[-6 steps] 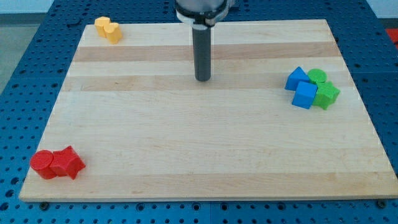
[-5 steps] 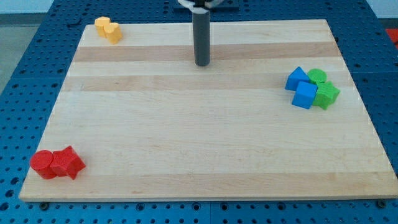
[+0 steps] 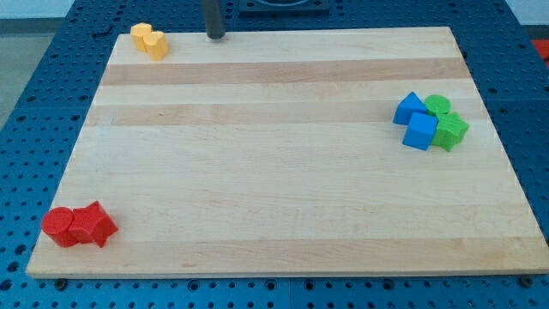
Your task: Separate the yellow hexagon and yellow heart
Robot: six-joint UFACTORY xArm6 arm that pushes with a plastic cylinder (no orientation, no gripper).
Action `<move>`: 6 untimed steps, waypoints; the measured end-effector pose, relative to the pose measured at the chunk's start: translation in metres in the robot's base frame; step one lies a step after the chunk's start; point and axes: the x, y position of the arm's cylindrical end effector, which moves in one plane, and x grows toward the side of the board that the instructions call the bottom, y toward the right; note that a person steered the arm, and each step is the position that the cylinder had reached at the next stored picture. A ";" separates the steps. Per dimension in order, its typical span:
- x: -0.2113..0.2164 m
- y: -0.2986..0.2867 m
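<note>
Two yellow blocks sit touching at the board's top left corner: one [image 3: 141, 35] on the left and one [image 3: 155, 44] on the right. The left one is the hexagon and the right one the heart. My tip [image 3: 214, 36] is at the board's top edge, to the right of the yellow pair and apart from it. Only the rod's lower end shows.
Two blue blocks [image 3: 414, 120] and two green blocks [image 3: 446, 121] cluster at the view's right. Two red blocks [image 3: 79, 226] sit touching at the bottom left corner. The wooden board [image 3: 274, 189] lies on a blue pegboard table.
My tip has moved from the board's upper middle up and to the left, to the top edge near the yellow blocks. No block has moved.
</note>
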 end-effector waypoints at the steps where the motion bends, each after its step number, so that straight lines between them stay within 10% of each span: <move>1: 0.001 -0.064; 6: 0.078 -0.161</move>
